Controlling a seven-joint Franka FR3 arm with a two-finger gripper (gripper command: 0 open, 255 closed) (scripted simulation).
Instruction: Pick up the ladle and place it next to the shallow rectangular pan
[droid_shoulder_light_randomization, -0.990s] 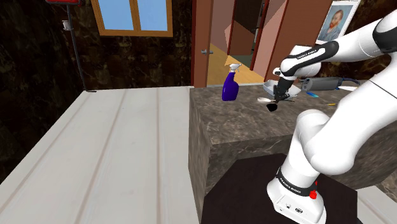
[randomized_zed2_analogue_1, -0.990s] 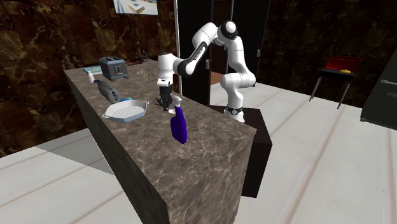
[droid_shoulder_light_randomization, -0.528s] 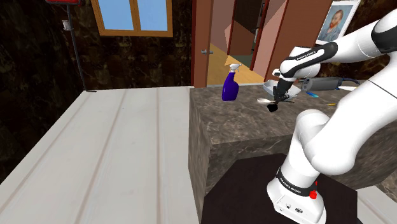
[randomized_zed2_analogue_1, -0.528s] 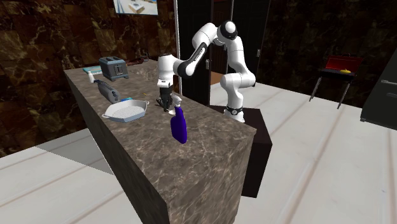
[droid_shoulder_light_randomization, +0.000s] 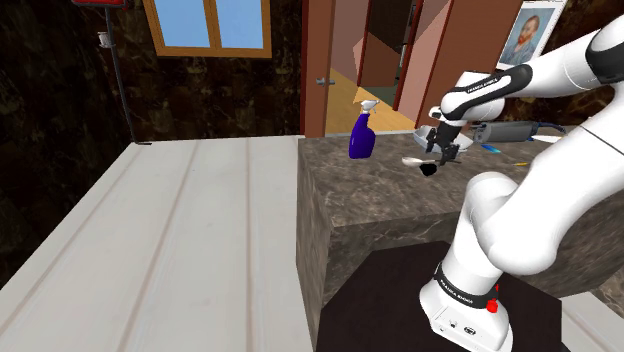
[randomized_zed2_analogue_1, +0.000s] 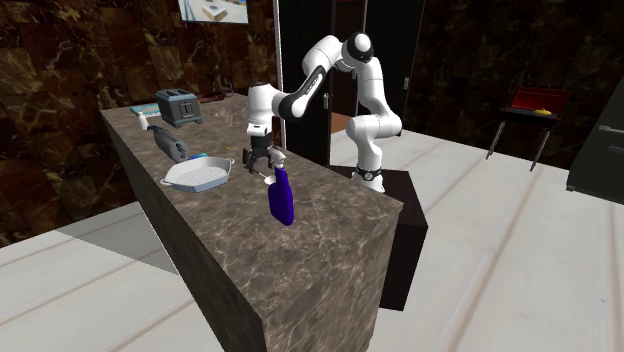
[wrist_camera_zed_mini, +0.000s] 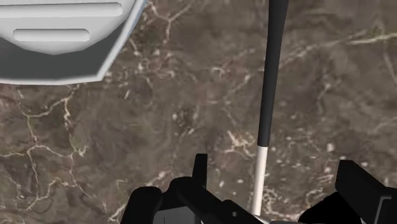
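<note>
The claw (wrist_camera_zed_mini: 273, 167) is hanging just above the worktop (wrist_camera_zed_mini: 159, 114) with its two black fingers spread. One is standing either side of the ladle (wrist_camera_zed_mini: 268, 76), and neither is touching it, so nothing is being held. The ladle's white stretch is passing between the fingers and its black handle is running straight away from the claw. Its long axis is crossing the line between the fingers roughly square. That is the relation any next move is turning on: a straight lift is going to clear it, and a straight drop is going to straddle it again.

The shallow rectangular pan (wrist_camera_zed_mini: 95, 71) is sitting off to one side of the handle, near it but apart, with bare stone between them. From beside the stand, the ladle (droid_shoulder_light_randomization: 420, 164) seems to be lying on the worktop under the claw (droid_shoulder_light_randomization: 446, 152), with a blue spray bottle (droid_shoulder_light_randomization: 361, 137) further along.

Compared with a second ago, the claw is riding slightly higher, while the ladle is staying almost where it was. To my eye, it is looking like a placement already made.
</note>
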